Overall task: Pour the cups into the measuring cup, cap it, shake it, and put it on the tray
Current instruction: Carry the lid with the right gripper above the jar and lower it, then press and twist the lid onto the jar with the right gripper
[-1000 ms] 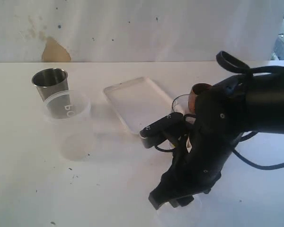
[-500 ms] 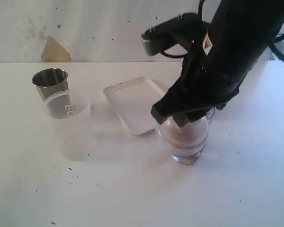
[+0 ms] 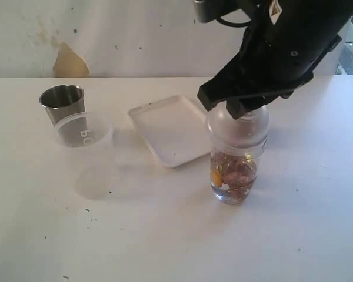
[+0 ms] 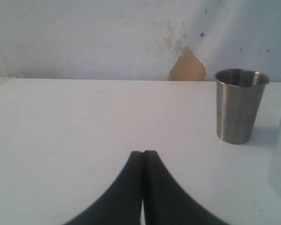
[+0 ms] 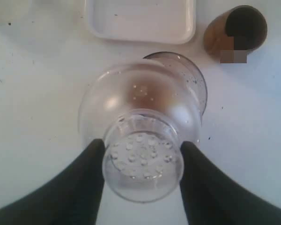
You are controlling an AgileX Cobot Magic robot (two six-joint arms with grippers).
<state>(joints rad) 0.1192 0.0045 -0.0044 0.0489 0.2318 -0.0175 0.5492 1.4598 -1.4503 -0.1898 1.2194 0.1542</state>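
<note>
As its cap (image 5: 140, 101) is pinched by the right gripper (image 5: 141, 149), the upright measuring cup (image 3: 234, 173) is noted just right of the tray (image 3: 165, 126).

tumbler (image 3: 62, 101) left of tray (image 3: 167, 126), measuring cup (image 3: 234, 176) right of it

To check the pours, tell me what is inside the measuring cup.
In the measuring cup, small brown, yellow and reddish pieces lie at the bottom. The cap is held above its mouth; rear pieces are hidden.
</note>
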